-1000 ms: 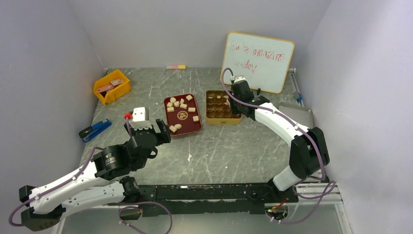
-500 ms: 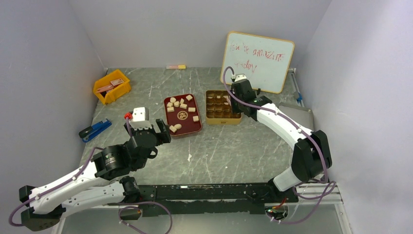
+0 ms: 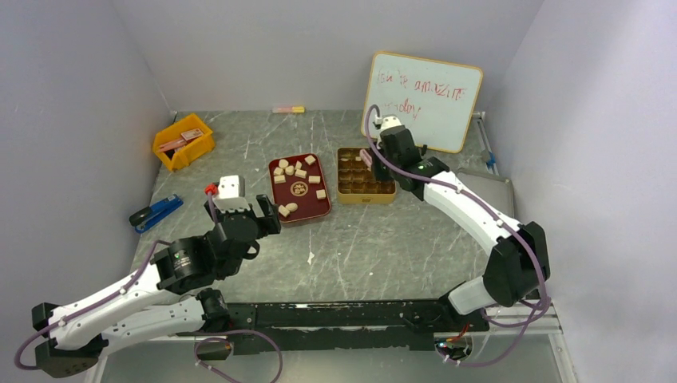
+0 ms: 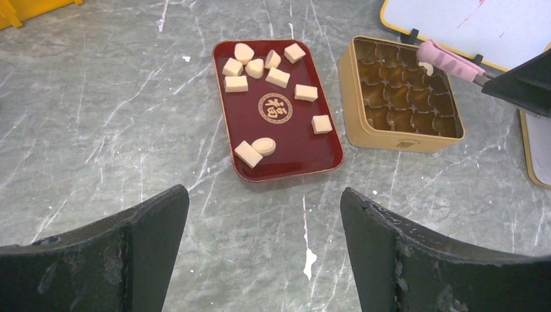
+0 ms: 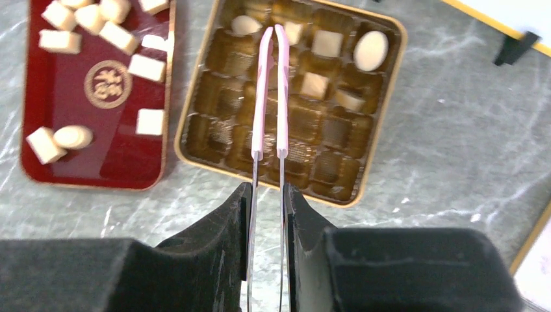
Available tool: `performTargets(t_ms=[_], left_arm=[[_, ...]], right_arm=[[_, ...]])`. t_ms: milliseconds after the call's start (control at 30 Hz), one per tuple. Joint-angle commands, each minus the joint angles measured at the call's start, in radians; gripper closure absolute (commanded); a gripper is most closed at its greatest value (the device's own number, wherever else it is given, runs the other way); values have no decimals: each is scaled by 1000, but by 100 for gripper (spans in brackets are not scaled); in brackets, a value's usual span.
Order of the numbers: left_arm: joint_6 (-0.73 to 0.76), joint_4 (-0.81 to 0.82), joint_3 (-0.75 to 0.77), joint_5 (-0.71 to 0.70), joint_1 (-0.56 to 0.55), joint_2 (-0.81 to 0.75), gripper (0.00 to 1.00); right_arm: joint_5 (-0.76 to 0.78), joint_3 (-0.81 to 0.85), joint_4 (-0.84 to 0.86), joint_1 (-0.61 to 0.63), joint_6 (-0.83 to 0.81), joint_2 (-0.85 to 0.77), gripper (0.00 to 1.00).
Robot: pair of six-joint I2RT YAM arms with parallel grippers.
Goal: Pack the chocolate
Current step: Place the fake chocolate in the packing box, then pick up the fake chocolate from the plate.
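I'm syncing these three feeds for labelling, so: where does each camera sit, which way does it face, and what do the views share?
Top external: fixed above and behind the arms, looking down across the table; both arms show, with left gripper and right gripper.
Left wrist: low on the left arm, facing forward at the red tray and gold tin; its spread fingers frame the bottom.
Right wrist: above the tin, looking down; its fingers clamp pink tweezers.
Shared: all show tray, tin and chocolate.

Open tabletop (image 3: 359,247) between my left gripper (image 4: 263,195) and the red tray (image 4: 295,146), easy way in. Whiteboard (image 3: 423,100) crowds the gold tin (image 3: 367,198) from behind, tweezers (image 5: 263,91) overhead.
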Motion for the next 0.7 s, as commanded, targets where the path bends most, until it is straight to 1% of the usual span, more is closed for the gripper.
performTargets(t_ms=[0, 100, 267, 667], left_arm=[[-24, 24, 17, 2, -5, 12, 9], [-26, 24, 20, 3, -5, 16, 9], [-25, 19, 24, 2, -5, 13, 9], [-13, 10, 38, -2, -5, 9, 9]], right_arm=[[-9, 59, 54, 101, -22, -10, 79], [-11, 86, 62, 160, -27, 25, 79], [-34, 130, 89, 224, -41, 88, 79], [-131, 229, 144, 245, -118, 239, 79]])
